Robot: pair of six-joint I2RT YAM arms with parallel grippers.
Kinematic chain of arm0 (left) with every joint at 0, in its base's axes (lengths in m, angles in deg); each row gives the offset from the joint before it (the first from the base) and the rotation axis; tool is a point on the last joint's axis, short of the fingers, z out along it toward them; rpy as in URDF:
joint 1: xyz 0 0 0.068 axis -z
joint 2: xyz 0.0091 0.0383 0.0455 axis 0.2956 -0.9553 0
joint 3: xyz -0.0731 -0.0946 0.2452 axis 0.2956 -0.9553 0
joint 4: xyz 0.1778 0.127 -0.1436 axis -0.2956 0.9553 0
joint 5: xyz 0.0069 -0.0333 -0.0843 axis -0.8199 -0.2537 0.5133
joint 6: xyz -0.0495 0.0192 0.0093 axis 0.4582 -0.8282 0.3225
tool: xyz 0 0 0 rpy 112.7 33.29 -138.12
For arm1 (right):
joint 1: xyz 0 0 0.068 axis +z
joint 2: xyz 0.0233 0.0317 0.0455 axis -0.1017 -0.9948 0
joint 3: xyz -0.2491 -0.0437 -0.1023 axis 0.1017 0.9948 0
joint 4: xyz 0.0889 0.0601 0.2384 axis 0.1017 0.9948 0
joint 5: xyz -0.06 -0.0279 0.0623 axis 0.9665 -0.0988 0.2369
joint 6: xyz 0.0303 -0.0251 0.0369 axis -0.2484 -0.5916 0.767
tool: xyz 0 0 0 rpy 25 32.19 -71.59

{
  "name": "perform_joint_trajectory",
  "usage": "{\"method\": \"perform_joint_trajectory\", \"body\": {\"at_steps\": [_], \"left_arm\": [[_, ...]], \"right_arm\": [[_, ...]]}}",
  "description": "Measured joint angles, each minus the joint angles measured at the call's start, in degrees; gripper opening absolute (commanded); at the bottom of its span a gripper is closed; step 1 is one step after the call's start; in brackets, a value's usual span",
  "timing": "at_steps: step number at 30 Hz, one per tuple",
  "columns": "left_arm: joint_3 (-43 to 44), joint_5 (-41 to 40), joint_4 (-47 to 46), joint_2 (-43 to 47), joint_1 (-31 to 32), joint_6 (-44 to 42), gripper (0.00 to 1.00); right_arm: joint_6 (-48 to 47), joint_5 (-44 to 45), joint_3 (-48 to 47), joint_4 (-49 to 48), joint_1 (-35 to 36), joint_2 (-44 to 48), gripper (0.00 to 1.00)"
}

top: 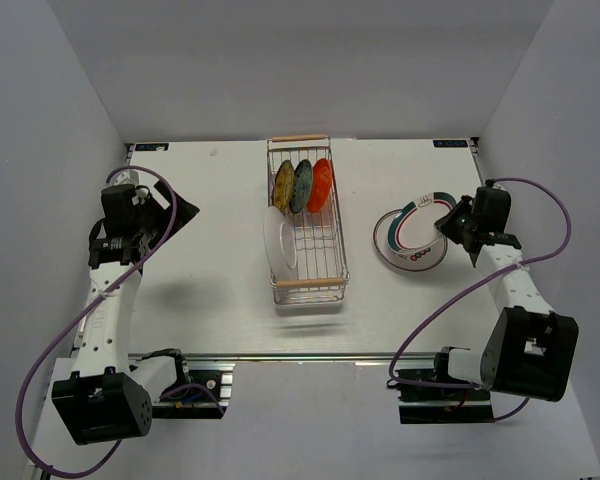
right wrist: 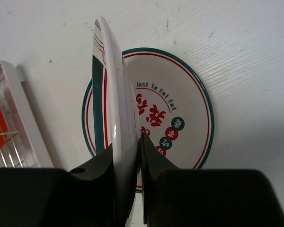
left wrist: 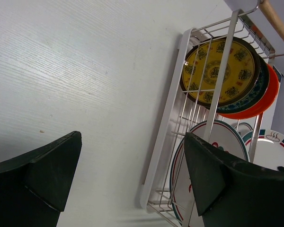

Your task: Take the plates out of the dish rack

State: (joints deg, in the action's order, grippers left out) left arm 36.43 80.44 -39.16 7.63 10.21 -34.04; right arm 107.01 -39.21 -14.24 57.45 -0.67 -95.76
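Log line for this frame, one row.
right hand: shut on plate, above flat plate | left hand: open, beside rack | rack: holds four plates

Tabletop [top: 210, 250]: white, fine wood-grain lines, matte. A few small dark specks [right wrist: 167, 21] on right part, a few faint specks on left part.

Dish rack [top: 342, 250] stands directly on it, mid-width, long axis running far to near, far end close to far edge. Soft shadow on tabletop at near end.

Flat plate [right wrist: 180, 109] lies face up right of rack, near but apart: teal rim, red ring, red lettering.

Metal rail [top: 300, 357] along near edge.
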Motion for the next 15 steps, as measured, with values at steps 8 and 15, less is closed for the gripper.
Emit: {"method": "perform_joint_trajectory", "body": {"at_steps": [8,15], "left_arm": [[-0.02,0.72,-0.79,-0.42,0.00,-0.39,0.98],[-0.02,1.68,-1.25,-0.57,0.00,-0.46,0.98]], "right_arm": [[1.77,-9.20,8.96,-11.04,-3.19,-0.31,0.00],[3.13,-12.61,10.84,-15.54,-5.40,-1.68,0.33]]}}
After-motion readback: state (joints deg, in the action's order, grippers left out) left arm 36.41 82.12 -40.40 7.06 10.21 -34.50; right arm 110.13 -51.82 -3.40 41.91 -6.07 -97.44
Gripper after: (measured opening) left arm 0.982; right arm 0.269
